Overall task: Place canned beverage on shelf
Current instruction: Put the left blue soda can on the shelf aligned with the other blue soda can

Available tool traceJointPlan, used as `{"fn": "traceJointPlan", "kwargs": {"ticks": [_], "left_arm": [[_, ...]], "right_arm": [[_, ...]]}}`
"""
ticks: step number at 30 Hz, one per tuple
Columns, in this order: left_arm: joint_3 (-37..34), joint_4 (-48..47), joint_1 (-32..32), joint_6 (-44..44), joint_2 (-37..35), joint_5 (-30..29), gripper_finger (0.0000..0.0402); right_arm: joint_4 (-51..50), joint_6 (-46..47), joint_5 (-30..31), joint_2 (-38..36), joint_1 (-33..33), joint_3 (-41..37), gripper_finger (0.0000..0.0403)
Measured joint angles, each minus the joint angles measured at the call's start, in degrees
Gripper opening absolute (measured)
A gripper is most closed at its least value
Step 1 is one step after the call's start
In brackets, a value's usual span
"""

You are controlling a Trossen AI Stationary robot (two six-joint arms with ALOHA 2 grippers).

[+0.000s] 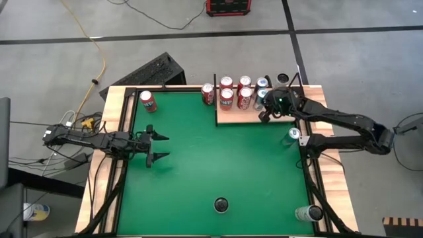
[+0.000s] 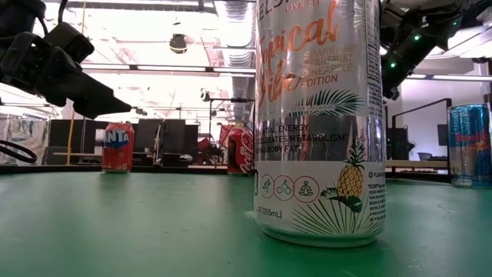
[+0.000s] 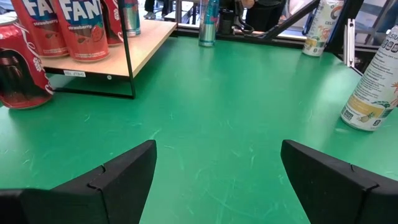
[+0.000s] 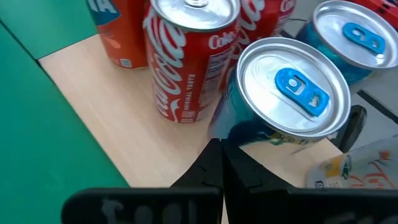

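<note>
The shelf (image 1: 228,117) is a pale wood board with black posts at the table's far right. Several cans stand on it, among them a red Coca-Cola can (image 4: 186,62) and a blue can with a blue tab (image 4: 289,87). My right gripper (image 4: 217,155) is shut over the shelf's near part (image 1: 266,114), slanting down toward the table's left, its tips beside the blue can. It holds nothing. My left gripper (image 3: 217,168) waits open and level over the table's left part (image 1: 157,147). My right gripper's shut fingertips (image 4: 211,152) stand right at the side wall (image 4: 233,127) of the blue can, above the shelf board. I cannot tell whether they touch it.
On the green table stand a red Fanta can (image 1: 147,100) at the far left, a Coca-Cola can (image 1: 208,94) beside the shelf, a tall pale can (image 1: 221,205) by the near edge, and cans on the right (image 1: 294,134) and in the near right corner (image 1: 308,213).
</note>
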Motion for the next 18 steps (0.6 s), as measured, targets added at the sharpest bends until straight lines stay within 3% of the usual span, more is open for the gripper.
{"fn": "traceJointPlan", "kwargs": {"ticks": [18], "left_arm": [[0.0,0.0,0.0,0.0,0.0,0.0,0.0330]], "right_arm": [[3.2,1.1,0.1,0.0,-0.8,0.0,0.0019]]}}
